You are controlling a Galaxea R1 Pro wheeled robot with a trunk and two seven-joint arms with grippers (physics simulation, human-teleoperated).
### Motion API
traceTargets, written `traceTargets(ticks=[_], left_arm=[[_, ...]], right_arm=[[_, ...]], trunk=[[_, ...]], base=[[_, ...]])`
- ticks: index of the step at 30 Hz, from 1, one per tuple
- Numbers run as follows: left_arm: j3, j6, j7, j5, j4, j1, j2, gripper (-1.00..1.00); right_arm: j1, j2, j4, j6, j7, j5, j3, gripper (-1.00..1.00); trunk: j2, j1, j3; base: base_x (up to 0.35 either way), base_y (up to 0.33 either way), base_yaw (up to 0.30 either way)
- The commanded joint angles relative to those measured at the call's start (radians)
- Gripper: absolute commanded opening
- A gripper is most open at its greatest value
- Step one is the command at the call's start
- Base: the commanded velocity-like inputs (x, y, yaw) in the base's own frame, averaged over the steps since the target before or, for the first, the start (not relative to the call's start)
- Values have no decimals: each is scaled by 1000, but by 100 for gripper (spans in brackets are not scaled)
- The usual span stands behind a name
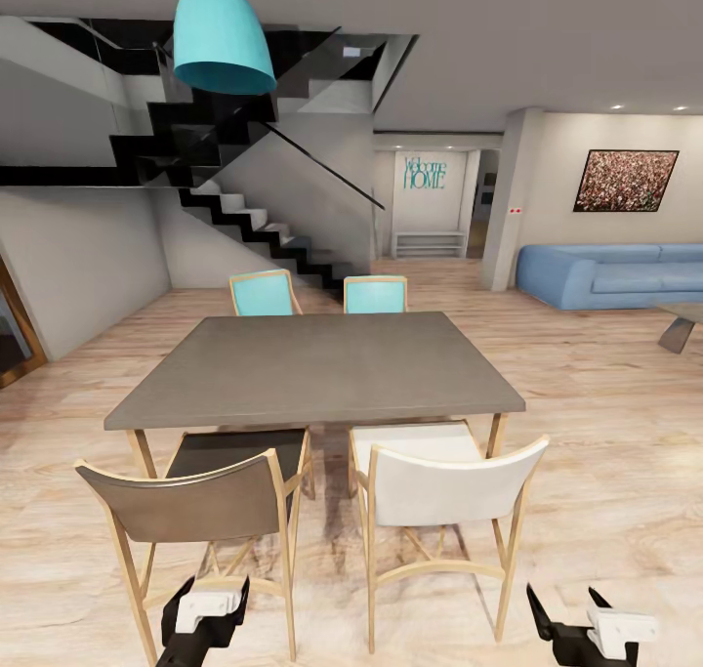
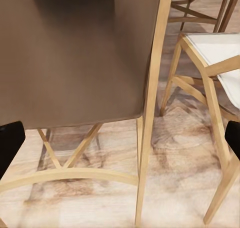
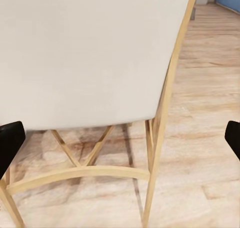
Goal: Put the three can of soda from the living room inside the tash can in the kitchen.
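The cans of soda and the tash can are out of view. My left gripper (image 1: 207, 601) hangs low in front of a brown-backed chair (image 1: 190, 506), open, with its black fingertips (image 2: 10, 144) spread wide and nothing between them. My right gripper (image 1: 568, 616) is also open and empty, low beside a white-backed chair (image 1: 444, 486), whose back (image 3: 90, 52) is close ahead of it. The living room lies at the far right, with a blue sofa (image 1: 610, 274) on the light wood floor.
A grey dining table (image 1: 322, 369) stands straight ahead, with two turquoise chairs (image 1: 264, 294) on its far side. A turquoise lamp (image 1: 223, 37) hangs above and a black staircase (image 1: 244, 213) rises behind. A low table's corner (image 1: 683, 320) shows beside the sofa. Open floor runs right of the table.
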Motion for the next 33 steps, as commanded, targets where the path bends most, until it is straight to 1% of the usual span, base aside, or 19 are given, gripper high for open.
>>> traceTargets(ticks=[1, 15, 27, 28, 29, 33], left_arm=[[0, -1, 0, 0, 2, 0, 0, 100], [1, -33, 0, 0, 11, 0, 0, 100], [0, -40, 0, -5, 12, 0, 0, 100], [0, -40, 0, -6, 12, 0, 0, 100], [-1, -40, 0, -7, 12, 0, 0, 100], [-2, -40, 0, -9, 12, 0, 0, 100]], right_arm=[[0, 0, 3, 0, 0, 0, 0, 100], [-1, -3, 22, -1, -4, 1, 0, 100], [-2, -4, 36, -2, -5, -2, 0, 100], [-2, -4, 39, -2, -5, -2, 0, 100], [-4, -6, 64, -3, -5, -3, 0, 100], [-5, -6, 70, -3, -5, -3, 0, 100]], trunk=[[0, 0, 0], [0, 0, 0], [0, 0, 0], [0, 0, 0], [0, 0, 0], [0, 0, 0]], base=[[0, 0, 0], [0, 0, 0], [0, 0, 0], [0, 0, 0], [0, 0, 0], [0, 0, 0]])
